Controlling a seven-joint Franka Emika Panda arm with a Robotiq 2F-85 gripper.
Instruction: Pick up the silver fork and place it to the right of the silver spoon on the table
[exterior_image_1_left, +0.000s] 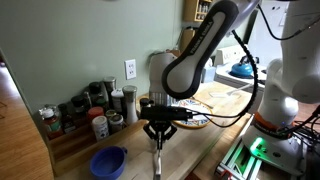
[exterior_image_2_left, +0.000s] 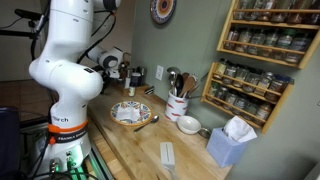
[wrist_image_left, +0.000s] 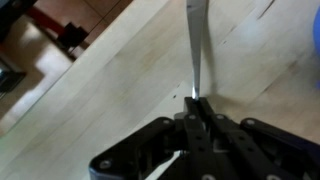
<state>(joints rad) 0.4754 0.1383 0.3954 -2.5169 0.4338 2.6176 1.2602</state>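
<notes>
- Jars (exterior_image_1_left: 88, 108): round, dark-lidded containers clustered at the far left against a grey-green wall (exterior_image_1_left: 70, 45) that carries a white outlet (exterior_image_1_left: 130, 68).
- Blue bowl (exterior_image_1_left: 108, 161): round, matte, resting on the table left of the gripper and apart from it.
- Table (exterior_image_1_left: 195, 150): pale tan butcher-block with a smooth surface; the wrist view shows long, straight plank seams (wrist_image_left: 110, 90).
- Fork (exterior_image_1_left: 157, 153): slim, shiny silver metal, held in the gripper. In the wrist view it is a narrow strip (wrist_image_left: 195, 55) that widens away from the fingers. Whether its lower end touches the wood cannot be told.
- Gripper (exterior_image_1_left: 158, 133): black, pointing straight down over the table. In the wrist view (wrist_image_left: 194, 108) the 2 jaws are clamped together on the fork's thin end.
- Arm (exterior_image_1_left: 205, 40): white and black links arching down from the upper right.
- Plate (exterior_image_2_left: 128, 113): round and patterned, lying flat just beside a silver spoon (exterior_image_2_left: 147, 123).
- White bowl (exterior_image_2_left: 188, 124): small and glossy, in front of a crock (exterior_image_2_left: 178, 106) full of utensils.
- Shelf (exterior_image_2_left: 262, 50): a wooden wall rack with rows of jars above a blue tissue box (exterior_image_2_left: 230, 148).
</notes>
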